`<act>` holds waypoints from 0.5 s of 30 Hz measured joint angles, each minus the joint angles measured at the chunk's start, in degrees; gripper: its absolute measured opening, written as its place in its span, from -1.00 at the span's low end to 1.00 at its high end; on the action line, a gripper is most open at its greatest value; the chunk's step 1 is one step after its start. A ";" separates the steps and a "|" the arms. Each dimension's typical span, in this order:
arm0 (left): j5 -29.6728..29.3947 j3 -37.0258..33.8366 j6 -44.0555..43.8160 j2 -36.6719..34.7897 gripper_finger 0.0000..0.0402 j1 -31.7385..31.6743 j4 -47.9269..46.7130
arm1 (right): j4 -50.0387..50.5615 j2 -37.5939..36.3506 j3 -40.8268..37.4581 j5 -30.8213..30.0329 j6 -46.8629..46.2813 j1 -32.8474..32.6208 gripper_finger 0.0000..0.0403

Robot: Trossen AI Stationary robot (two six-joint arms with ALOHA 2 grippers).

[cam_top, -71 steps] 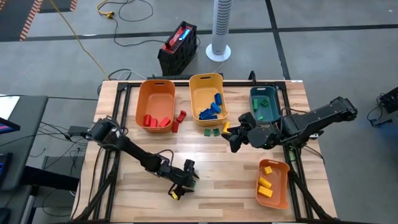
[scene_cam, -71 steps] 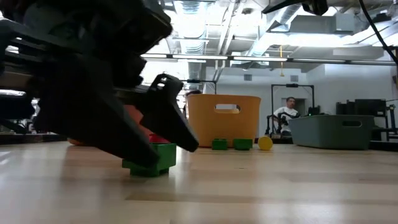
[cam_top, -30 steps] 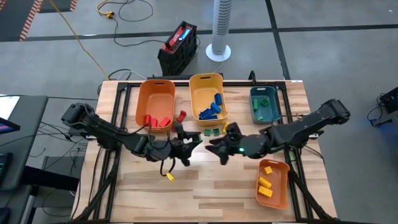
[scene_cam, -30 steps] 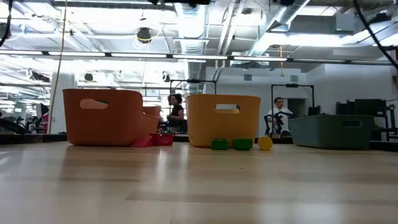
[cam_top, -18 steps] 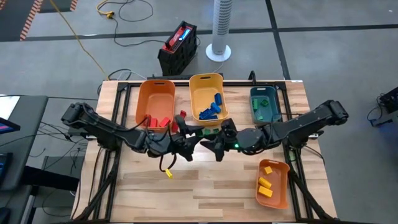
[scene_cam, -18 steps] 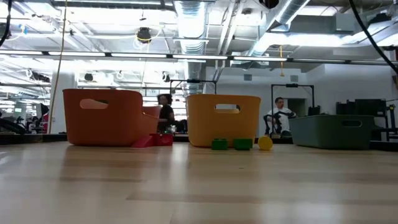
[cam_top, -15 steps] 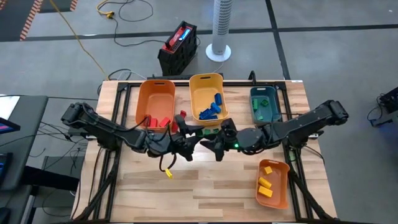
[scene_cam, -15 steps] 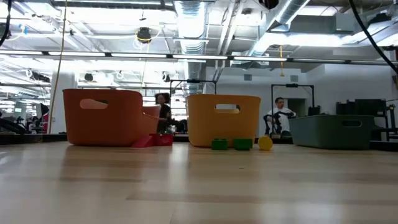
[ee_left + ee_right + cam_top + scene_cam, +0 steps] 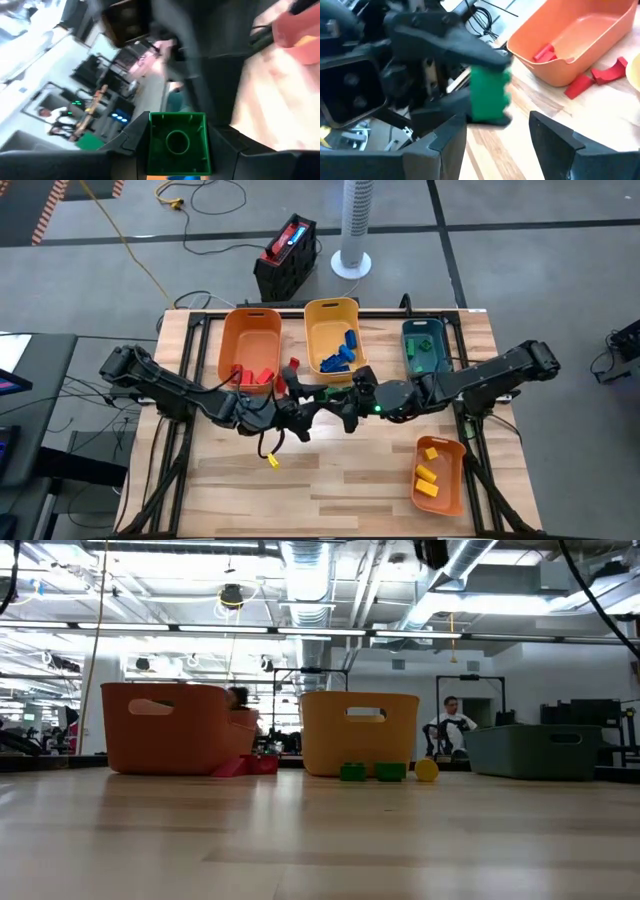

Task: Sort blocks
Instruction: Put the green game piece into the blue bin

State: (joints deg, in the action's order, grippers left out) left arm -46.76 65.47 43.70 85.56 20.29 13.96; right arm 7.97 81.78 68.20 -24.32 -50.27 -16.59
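Note:
A green block (image 9: 177, 142) hangs above the middle of the table, with my left gripper (image 9: 316, 399) shut on it. In the right wrist view the same green block (image 9: 490, 95) sits between the left arm's dark fingers. My right gripper (image 9: 500, 135) faces it from the table's right, open, a short way off and touching nothing; from above, my right gripper (image 9: 346, 408) shows close beside the left one. Two green blocks (image 9: 352, 772) and a yellow one (image 9: 427, 770) lie before the yellow bin (image 9: 335, 340). Red blocks (image 9: 290, 370) lie by the orange bin (image 9: 250, 345). My left gripper pinches the green block by two opposite side walls (image 9: 152, 150) between its two fingers. The fingers come roughly level from the table's left. The block's hollow underside faces the wrist camera. It is lifted clear of the table.
A teal bin (image 9: 425, 345) with green blocks stands at the far right. A small orange bin (image 9: 440, 475) with yellow blocks sits near the right front. The yellow bin holds blue blocks. Bare wood lies along the near edge. People show in the room behind.
My right gripper has moved left, closing in on the left gripper and its green block. The left gripper has picked up the block and moved well up and toward the far edge. A person behind the bins has walked left.

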 joint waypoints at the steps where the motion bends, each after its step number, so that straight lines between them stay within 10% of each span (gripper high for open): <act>1: -0.57 0.00 0.31 -0.28 -0.35 -0.02 0.32 | 0.35 -0.08 0.00 0.03 -0.04 -0.71 0.13; 15: 2.91 0.07 -4.06 -0.52 -0.35 0.39 -1.10 | 6.98 -4.76 0.00 -4.18 -1.19 -3.33 0.13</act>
State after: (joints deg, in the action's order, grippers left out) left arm -43.84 65.54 39.64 85.03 20.69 12.86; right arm 14.95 77.02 68.20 -28.50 -51.45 -19.92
